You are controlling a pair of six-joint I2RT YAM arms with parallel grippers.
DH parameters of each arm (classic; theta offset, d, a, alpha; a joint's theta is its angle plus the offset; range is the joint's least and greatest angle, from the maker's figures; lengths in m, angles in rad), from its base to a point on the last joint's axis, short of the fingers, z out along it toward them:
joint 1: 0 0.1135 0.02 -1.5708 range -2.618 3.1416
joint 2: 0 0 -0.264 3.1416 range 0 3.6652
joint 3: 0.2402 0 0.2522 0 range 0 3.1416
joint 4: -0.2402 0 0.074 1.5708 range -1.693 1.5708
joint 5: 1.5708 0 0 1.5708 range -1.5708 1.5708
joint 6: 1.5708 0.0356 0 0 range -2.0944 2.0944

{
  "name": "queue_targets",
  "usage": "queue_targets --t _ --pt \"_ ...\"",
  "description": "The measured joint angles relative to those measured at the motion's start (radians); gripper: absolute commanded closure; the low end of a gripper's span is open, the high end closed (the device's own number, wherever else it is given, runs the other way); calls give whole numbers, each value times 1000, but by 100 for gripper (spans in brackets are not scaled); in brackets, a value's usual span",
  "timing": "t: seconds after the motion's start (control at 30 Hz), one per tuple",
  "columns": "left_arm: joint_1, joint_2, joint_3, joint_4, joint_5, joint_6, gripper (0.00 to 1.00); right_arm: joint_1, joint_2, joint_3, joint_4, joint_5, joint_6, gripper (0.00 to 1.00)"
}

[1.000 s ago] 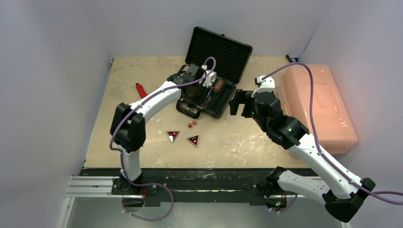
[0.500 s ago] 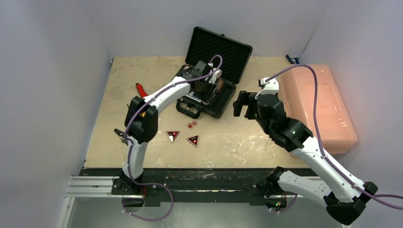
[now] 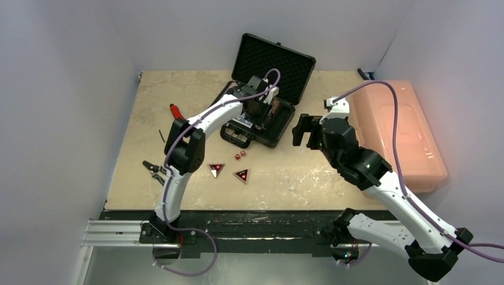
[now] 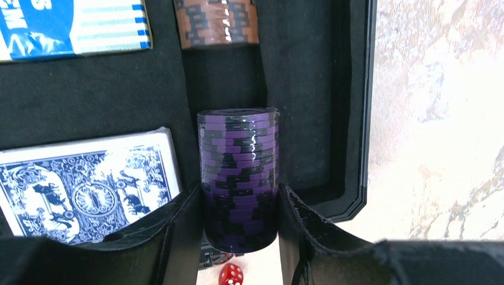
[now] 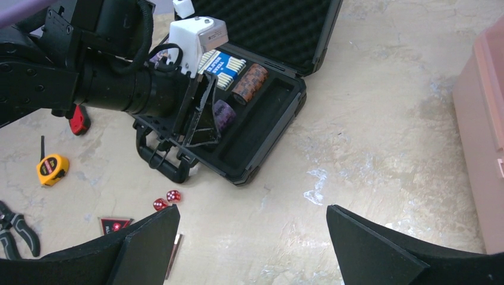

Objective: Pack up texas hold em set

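Note:
The black briefcase [image 3: 279,133] lies open at the table's back middle, its foam lid [image 3: 274,59] upright. My left gripper [image 4: 238,205] is shut on a purple chip stack [image 4: 238,172], held over the briefcase's [image 4: 303,89] chip slot. A brown chip stack [image 4: 217,22] lies further along that slot. Card decks [image 4: 89,184] sit beside it. Two red dice [image 3: 240,155] and two triangular buttons [image 3: 216,169] lie on the table in front of the case. My right gripper [image 3: 303,130] hovers open and empty to the right of the case, over bare table [image 5: 252,237].
A pink translucent bin [image 3: 395,133] stands along the right edge. A red-handled tool [image 3: 176,111] lies left of the case. Pliers [image 3: 153,169] and a yellow tape measure [image 5: 52,168] lie near the left side.
The left arm's elbow swung right and forward, uncovering the pliers, while its gripper carried the purple stack slightly right over the case. The right gripper shifted slightly right.

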Motion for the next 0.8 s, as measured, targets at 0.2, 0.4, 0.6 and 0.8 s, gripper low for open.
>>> queue_targets --t 0.2,0.4,0.6,0.8 --pt "3 41 54 -8 -2 -7 100 0 0 0 0 1 0 1" --pt "4 61 88 -14 -3 -7 100 0 0 -11 0 16 0 1" --pt "4 67 97 -16 -8 -12 100 0 2 -16 -2 18 0 1" --pt "4 81 117 -18 -19 -17 90 0 2 -16 -2 18 0 1"
